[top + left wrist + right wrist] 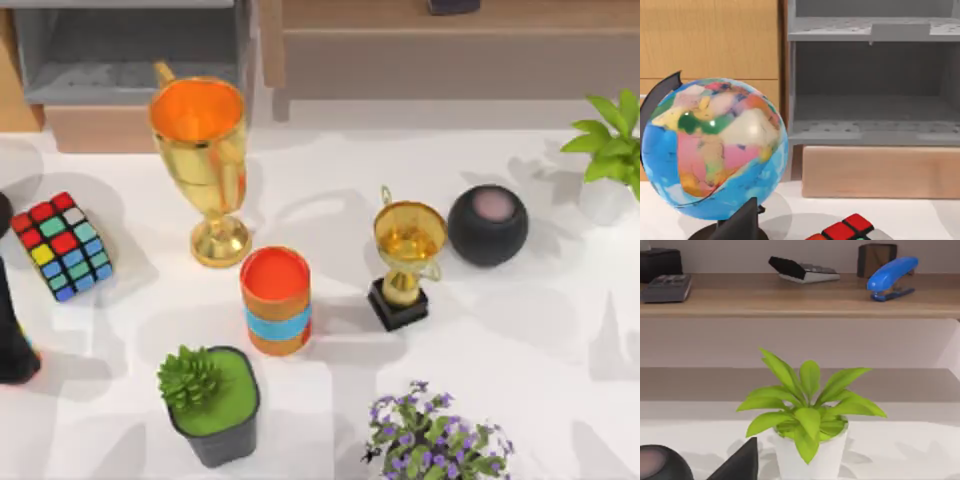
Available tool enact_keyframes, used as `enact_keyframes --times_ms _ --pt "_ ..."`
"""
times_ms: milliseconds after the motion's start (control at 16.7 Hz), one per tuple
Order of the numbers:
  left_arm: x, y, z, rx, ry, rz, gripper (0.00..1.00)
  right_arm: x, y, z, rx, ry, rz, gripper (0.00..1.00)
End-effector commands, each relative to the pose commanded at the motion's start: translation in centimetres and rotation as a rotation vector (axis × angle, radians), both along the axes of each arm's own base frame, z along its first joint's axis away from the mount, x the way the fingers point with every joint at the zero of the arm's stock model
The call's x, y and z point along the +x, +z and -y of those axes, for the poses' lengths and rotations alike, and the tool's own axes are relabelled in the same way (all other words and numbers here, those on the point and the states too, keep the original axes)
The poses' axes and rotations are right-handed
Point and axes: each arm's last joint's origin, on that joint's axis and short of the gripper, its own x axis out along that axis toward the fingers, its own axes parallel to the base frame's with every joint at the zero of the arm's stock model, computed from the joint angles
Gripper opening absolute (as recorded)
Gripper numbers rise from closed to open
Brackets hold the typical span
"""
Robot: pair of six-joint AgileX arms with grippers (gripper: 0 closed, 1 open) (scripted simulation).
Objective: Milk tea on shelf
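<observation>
Milk tea [276,300] upright mid-table, untouched | shelf [130,50] far left, bare, our target | our grippers' opening: can't tell.

No text, label, brand, number or sign can be read anywhere: the short orange cylindrical milk tea cup [276,300] with its light-blue band carries no legible lettering.
</observation>
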Motion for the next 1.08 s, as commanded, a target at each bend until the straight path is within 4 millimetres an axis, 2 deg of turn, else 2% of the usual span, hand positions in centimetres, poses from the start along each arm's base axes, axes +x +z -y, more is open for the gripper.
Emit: enact_keyframes --times_ms 300,540,780,1080 --pt "0.0 0.0 0.0 0.0 0.0 0.0 1.0 0.3 0.5 0.4 -0.016 -0.002 0.008 1.0" --pt "0.0 0.0 0.0 0.0 0.0 0.0 1.0 1.7 1.3 1.7 -0.06 -0.006 -0.009 1.0" --pt "0.0 0.0 0.0 0.0 0.0 0.0 1.0 3.8 1.0 4.4 -0.094 -0.01 -0.071 1.0" --pt "0.0 0.0 0.0 0.0 0.0 0.0 1.0 5.4 -1.3 9.2 -0.08 -0.014 -0.157 1.0"
